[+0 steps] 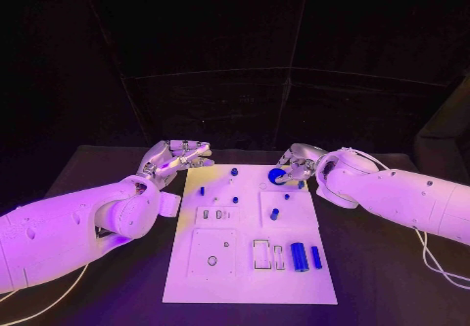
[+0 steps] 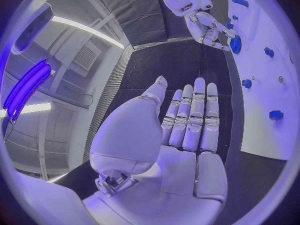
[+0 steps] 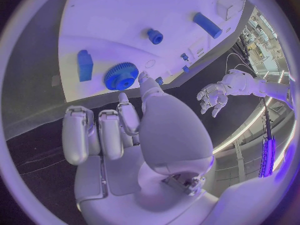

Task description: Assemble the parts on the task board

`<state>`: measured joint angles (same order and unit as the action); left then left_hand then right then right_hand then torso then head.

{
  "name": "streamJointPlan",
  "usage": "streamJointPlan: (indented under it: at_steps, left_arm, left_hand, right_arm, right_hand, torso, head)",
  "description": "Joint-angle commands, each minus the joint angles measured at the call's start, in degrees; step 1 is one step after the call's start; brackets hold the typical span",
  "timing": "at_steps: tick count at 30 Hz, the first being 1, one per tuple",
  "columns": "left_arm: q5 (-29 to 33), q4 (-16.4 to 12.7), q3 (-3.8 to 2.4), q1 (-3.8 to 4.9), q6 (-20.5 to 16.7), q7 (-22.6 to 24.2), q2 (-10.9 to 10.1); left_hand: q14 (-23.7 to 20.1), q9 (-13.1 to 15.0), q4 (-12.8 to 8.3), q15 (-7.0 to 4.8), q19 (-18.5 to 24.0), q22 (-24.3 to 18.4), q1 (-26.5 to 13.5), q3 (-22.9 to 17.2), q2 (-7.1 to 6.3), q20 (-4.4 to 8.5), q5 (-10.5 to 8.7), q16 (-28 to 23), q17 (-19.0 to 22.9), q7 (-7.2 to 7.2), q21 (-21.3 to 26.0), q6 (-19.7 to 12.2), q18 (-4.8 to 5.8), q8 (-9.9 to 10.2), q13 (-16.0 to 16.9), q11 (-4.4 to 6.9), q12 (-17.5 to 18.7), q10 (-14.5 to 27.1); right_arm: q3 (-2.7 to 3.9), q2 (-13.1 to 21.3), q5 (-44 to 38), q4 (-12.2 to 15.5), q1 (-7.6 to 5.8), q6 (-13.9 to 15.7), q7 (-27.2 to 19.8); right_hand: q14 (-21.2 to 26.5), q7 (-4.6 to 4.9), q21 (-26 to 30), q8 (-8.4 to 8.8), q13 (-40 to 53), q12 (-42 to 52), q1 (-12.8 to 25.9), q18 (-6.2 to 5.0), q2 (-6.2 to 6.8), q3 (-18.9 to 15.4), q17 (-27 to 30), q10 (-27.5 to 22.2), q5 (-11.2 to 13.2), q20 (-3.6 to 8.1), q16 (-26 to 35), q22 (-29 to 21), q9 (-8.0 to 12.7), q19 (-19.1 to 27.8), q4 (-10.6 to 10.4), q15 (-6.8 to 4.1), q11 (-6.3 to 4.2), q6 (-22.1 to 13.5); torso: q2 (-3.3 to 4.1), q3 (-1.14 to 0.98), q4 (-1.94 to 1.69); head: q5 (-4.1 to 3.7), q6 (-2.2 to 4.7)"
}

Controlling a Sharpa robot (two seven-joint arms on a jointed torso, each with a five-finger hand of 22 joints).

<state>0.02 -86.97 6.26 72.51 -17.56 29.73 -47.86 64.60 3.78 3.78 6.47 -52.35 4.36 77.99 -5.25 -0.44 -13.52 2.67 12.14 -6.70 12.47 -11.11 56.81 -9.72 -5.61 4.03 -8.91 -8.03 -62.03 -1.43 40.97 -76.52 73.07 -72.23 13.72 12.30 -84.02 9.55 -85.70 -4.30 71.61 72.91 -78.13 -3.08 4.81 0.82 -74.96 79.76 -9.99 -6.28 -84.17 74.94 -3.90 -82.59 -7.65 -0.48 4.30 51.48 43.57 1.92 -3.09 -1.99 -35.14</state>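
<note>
The right hand (image 1: 294,166) pinches a blue gear (image 1: 277,175) at the far right edge of the white task board (image 1: 245,278). The left hand (image 1: 174,157) hovers empty, fingers extended, off the board's far left corner above the black surface (image 1: 88,176).

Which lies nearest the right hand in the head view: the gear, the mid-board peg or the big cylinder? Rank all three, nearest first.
1. gear: at the right hand's fingertips, at the far end of the board.
2. peg: mid-board, towards the robot from the gear.
3. cylinder: at the board's near right, farthest.
</note>
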Motion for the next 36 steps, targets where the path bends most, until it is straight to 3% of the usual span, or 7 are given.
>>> streamJointPlan:
  at_steps: [1,9,20,27,31,36]
  left_arm:
    - [0.0,0.0,-0.04,0.07,0.9,0.2,0.0]
    - [0.0,0.1,-0.03,0.05,1.0,0.2,0.2]
    - [0.0,0.3,-0.01,0.01,1.1,0.1,0.2]
    - [0.0,0.3,0.01,0.0,1.1,0.0,0.2]
    - [0.0,0.3,0.01,0.0,1.1,0.0,0.2]
    - [0.0,0.2,0.02,-0.01,1.2,-0.2,0.1]
  left_hand:
    - [-0.2,0.0,-0.4,0.29,-0.3,0.0,-0.1,0.0,0.55,-0.02,0.13,-0.4,-0.1,0.17,0.3,0.1,-0.86,0.3,-0.1,-0.33,0.3,-0.1]
    - [-0.2,0.0,-0.5,0.29,-0.3,-0.1,-0.1,0.0,0.58,-0.01,0.13,-0.4,-0.1,0.16,0.3,0.1,-0.87,0.3,-0.1,-0.32,0.4,-0.1]
    - [-0.2,0.0,-0.5,0.29,-0.3,-0.1,-0.1,0.0,0.58,-0.01,0.13,-0.4,-0.1,0.16,0.3,0.1,-0.87,0.3,-0.1,-0.32,0.4,-0.1]
    - [-0.2,0.0,-0.5,0.29,-0.3,-0.1,-0.1,0.0,0.58,-0.01,0.13,-0.4,-0.1,0.16,0.3,0.1,-0.87,0.3,-0.1,-0.32,0.4,-0.1]
    - [-0.2,0.0,-0.5,0.29,-0.3,-0.1,-0.1,0.0,0.58,-0.01,0.13,-0.4,-0.1,0.16,0.3,0.1,-0.87,0.3,-0.1,-0.32,0.4,-0.1]
    - [-0.2,0.0,-0.5,0.29,-0.3,-0.1,-0.1,0.0,0.58,-0.01,0.13,-0.4,-0.1,0.16,0.3,0.1,-0.87,0.3,-0.1,-0.32,0.4,-0.1]
  right_arm:
    - [0.02,-0.2,-0.8,-0.2,-0.11,-1.8,1.1]
    - [0.01,-0.9,-1.5,-1.0,-0.06,-1.7,1.5]
    - [0.01,-1.5,-1.6,-1.6,-0.04,-1.5,1.3]
    - [0.01,-1.6,-1.6,-1.9,-0.04,-1.8,1.2]
    - [0.01,-1.6,-1.7,-2.1,-0.04,-2.1,1.2]
    - [0.01,-1.8,-2.6,-2.6,-0.02,-2.5,1.2]
  right_hand:
    - [-3.3,0.01,-0.3,-0.2,0.4,0.4,-0.7,0.66,-0.19,-0.1,-0.7,0.4,-0.6,-0.12,-0.2,4.4,-0.1,-0.2,0.2,0.55,0.09,-0.3]
    - [-3.4,0.03,-0.4,-0.26,0.7,0.6,-1.3,0.69,-0.77,0.2,-1.1,0.3,-1.0,-0.15,-0.4,4.6,-0.1,-0.3,0.6,0.57,0.12,-0.3]
    - [-3.4,0.03,-0.5,-0.44,1.5,1.4,-1.3,0.7,-1.52,0.4,-1.2,0.6,-1.3,-0.18,-0.5,4.7,-0.1,-0.4,0.6,0.6,0.13,-0.1]
    - [-3.4,-0.09,-0.5,-0.91,2.0,1.8,-2.0,0.7,-2.83,1.0,-1.2,0.6,-1.5,-0.15,-0.5,4.7,-0.2,-0.4,1.2,0.53,0.01,0.7]
    - [-3.4,-0.14,-0.5,-1.15,2.4,2.0,-2.8,0.72,-3.67,1.8,-1.3,0.7,0.0,-0.09,-0.6,4.8,-0.2,-0.4,2.0,0.46,-0.06,1.2]
    - [-3.4,-0.13,-0.6,-1.28,2.6,2.1,-3.6,0.75,-4.3,3.1,-1.6,0.6,0.0,-0.04,-0.6,5.0,-0.2,-0.5,2.9,0.43,-0.09,1.6]
  torso:
    - [0.0,0.02,0.05]
    - [-0.01,-0.06,-0.02]
    - [-0.01,0.0,-0.01]
    - [-0.03,0.03,0.0]
    - [-0.01,0.03,0.04]
    - [0.01,0.01,0.02]
  head:
    - [-0.11,-0.06]
    - [-0.23,-0.07]
    - [-0.14,-0.22]
    - [-0.19,-0.34]
    - [-0.25,-0.42]
    - [-0.27,-0.48]
